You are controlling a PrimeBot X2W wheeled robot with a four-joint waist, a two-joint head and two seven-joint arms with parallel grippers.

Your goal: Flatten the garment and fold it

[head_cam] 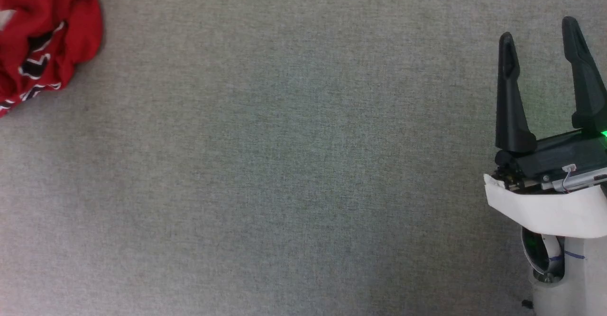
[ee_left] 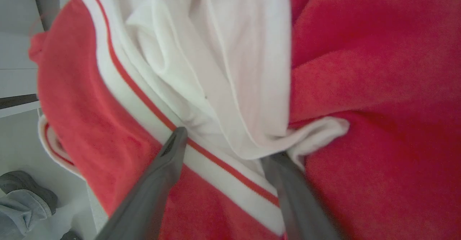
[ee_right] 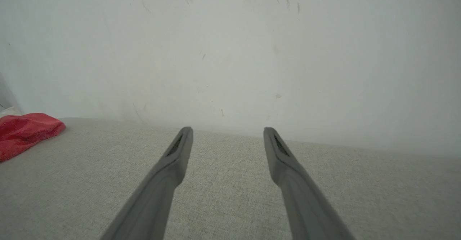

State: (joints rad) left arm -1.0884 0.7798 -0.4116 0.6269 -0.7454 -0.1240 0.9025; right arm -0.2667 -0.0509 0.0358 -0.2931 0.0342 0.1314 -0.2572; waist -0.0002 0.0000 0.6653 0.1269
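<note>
The garment [head_cam: 47,22] lies crumpled at the far left corner of the head view, red with black white-edged lettering showing in its folds. In the left wrist view the garment [ee_left: 378,70] is very close: red cloth, a bunched white sleeve [ee_left: 223,52] and red-and-white striped trim [ee_left: 144,92]. My left gripper [ee_left: 227,144] is open right at the cloth, with the sleeve's lower edge and the trim between its fingers. My right gripper [head_cam: 539,29] hovers open and empty at the right, far from the garment [ee_right: 25,130]. The right wrist view has the right gripper [ee_right: 227,130] above bare surface.
A grey woven surface [head_cam: 284,164] spreads across the head view. A pale wall [ee_right: 230,52] rises behind the surface in the right wrist view. A person's grey shoe [ee_left: 25,187] and trouser leg [ee_left: 18,214] stand on the floor beside the surface's edge.
</note>
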